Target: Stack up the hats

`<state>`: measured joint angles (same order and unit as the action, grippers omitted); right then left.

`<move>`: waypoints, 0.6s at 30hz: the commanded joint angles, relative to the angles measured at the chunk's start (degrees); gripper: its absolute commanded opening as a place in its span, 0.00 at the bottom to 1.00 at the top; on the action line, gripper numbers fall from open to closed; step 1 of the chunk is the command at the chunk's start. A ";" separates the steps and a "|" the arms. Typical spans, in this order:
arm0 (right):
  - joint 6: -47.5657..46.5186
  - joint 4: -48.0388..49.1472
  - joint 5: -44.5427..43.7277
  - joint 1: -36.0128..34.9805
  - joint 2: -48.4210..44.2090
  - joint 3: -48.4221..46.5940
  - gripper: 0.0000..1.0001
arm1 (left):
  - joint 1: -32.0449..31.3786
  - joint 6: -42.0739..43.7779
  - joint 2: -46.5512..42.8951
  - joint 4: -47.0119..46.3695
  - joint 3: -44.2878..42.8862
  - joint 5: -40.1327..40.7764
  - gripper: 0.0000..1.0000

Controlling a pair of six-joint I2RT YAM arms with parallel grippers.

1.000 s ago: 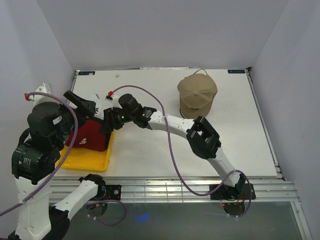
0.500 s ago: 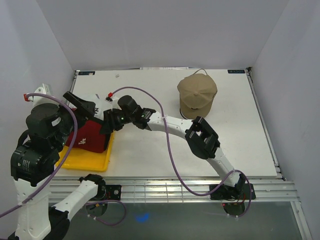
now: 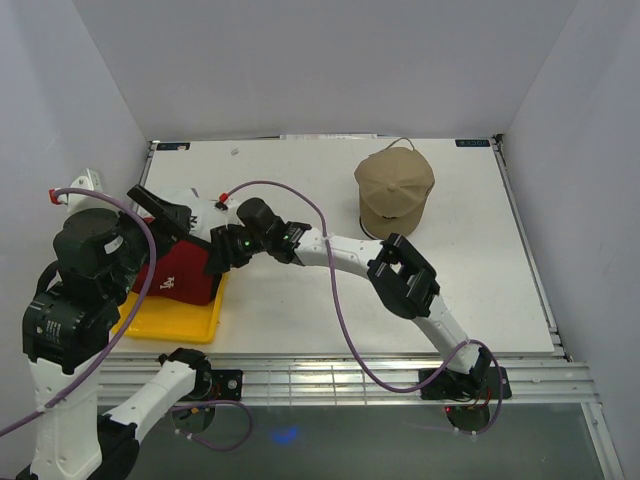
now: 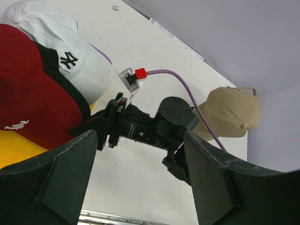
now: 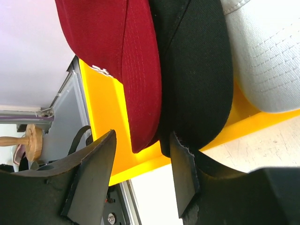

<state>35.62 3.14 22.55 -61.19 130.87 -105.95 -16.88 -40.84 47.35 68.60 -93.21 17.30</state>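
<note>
Here my right end effector (image 5: 143, 137), jaws apart, straddles the brim of the red hat (image 5: 117, 56) at lower centre, poised to pinch; left end effector (image 4: 139, 136) gapes, empty.

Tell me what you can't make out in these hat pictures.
- black cap: its logo, hidden between red cap and white cap in every view.
- yellow tray: partly covered by the left arm, top view.
- tan cap: what it sits on, hidden beneath it, top view.
</note>
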 commanded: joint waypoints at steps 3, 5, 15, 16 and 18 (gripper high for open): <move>0.33 2.75 0.13 -0.33 0.17 -0.40 0.55 | -0.08 1.03 -0.59 -0.13 0.31 -0.07 0.85; 1.29 3.71 1.27 -0.33 0.61 -0.57 0.55 | -0.08 1.03 -0.59 -0.13 0.40 -0.07 0.85; 5.16 8.02 4.44 -0.60 3.16 -2.60 0.55 | -0.08 1.20 -0.77 -0.13 0.40 0.01 0.85; 5.51 8.55 4.52 -0.69 3.16 -2.42 0.54 | -0.08 1.20 -0.77 -0.22 0.48 0.01 0.84; 6.65 9.34 4.87 -0.69 3.43 -2.24 0.52 | 0.01 1.20 -0.68 -0.22 0.48 0.01 0.84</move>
<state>40.32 7.97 25.93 -61.41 133.36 -106.45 -16.88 -40.42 46.96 68.58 -92.73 17.30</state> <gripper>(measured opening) 0.529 0.845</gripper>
